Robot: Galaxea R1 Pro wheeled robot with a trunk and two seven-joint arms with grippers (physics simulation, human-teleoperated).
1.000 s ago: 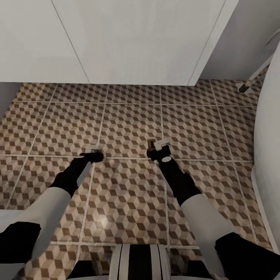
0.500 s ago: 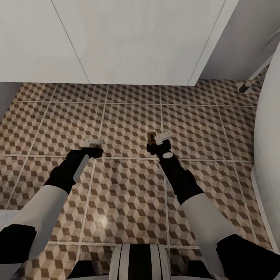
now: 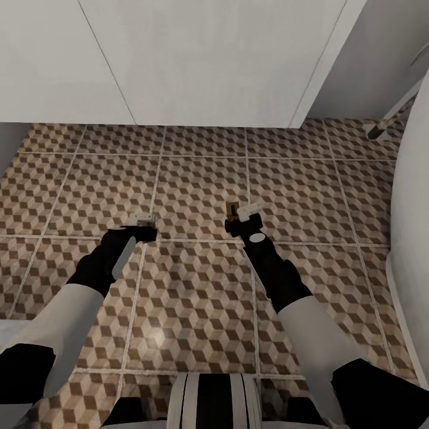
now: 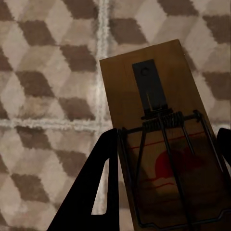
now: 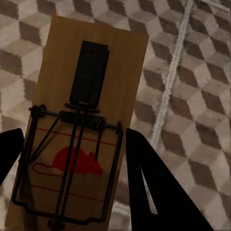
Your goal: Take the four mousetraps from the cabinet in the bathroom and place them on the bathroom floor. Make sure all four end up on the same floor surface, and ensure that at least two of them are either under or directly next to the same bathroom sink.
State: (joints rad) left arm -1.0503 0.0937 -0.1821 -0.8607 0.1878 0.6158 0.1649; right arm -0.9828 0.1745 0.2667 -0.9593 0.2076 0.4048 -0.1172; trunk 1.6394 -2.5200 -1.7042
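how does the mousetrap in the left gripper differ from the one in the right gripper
In the wrist views, the brown wooden mousetrap in the left gripper sits darker, in shadow; the brown wooden mousetrap in the right gripper is lit, its red mouse print sharper. In the head view, the right one shows beyond its gripper. Both are flat boards, held above the cube-patterned tile floor.

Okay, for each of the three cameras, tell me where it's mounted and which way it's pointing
Head view: on the robot's head, looking down at the bathroom floor; both arms show.
Left wrist view: near the left end effector, looking along its fingers at a mousetrap.
Right wrist view: near the right end effector, looking at another mousetrap.
Shared: both wrist views show a gripped mousetrap over cube-patterned tiles.
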